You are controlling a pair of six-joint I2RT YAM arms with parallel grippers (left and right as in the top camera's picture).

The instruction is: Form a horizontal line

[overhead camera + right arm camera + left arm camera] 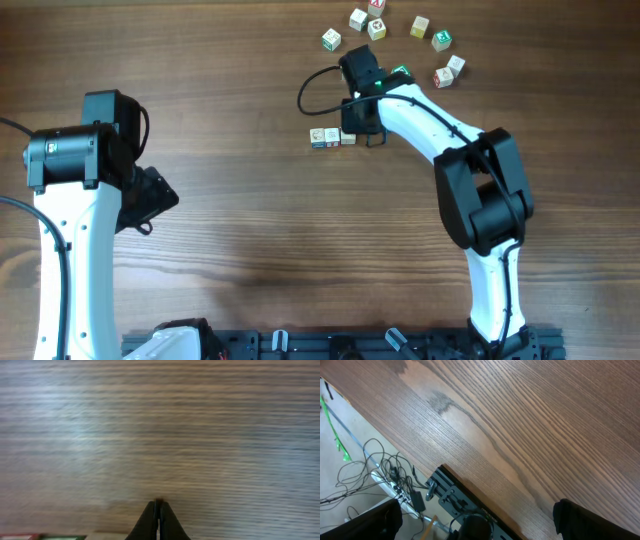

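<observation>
The horizontal line (332, 137) is a short row of three small whitish letter cubes, edge to edge, in the middle of the wooden table. My right gripper (370, 138) is shut and holds nothing, its tips low at the row's right end. In the right wrist view the shut fingertips (158, 505) point over bare wood, and the row's tops (60, 537) just show at the bottom left edge. Whether the fingers touch the row I cannot tell. My left gripper (150, 205) hangs open and empty far to the left, its dark fingers (375, 520) wide apart over bare wood.
Several loose letter cubes lie scattered at the back right, among them one at the left (331, 40), one with a green face (441, 41) and one nearest the right arm (443, 77). A black cable (312, 90) loops beside the right wrist. Cables (375, 470) lie on the floor.
</observation>
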